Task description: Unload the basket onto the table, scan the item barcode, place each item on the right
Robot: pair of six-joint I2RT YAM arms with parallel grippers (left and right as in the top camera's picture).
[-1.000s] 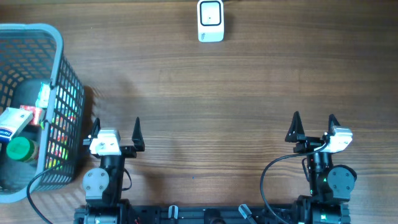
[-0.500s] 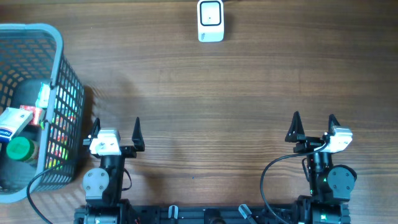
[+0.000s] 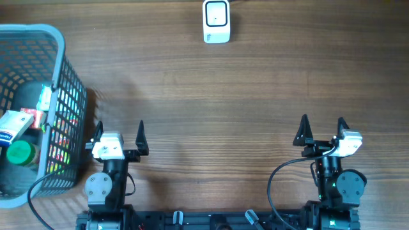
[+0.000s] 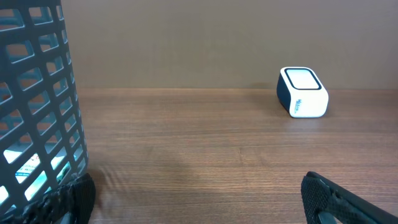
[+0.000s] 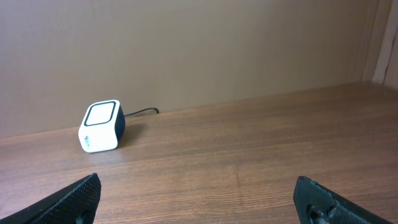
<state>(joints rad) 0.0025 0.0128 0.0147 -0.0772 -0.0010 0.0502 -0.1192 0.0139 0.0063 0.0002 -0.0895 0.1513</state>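
Overhead, we get the basket (image 3: 62, 76) only in part: the left edge crops it, & its mesh wall hides most of the goods inside. Print on the white box (image 3: 13, 124) & green-capped bottle (image 3: 21, 153) is too small to read, barcodes incl. Side print on the scanner (image 4: 303, 92) is too small as well. In wrist views the left pincer (image 3: 119, 126) & right pincer (image 3: 323, 121) show fingertips only, the rest cut by the bottom edge.

black left gripper (image 3: 119, 125), black right gripper (image 3: 323, 119), white wrist blocks (image 3: 108, 147), looping black cables (image 3: 273, 179)
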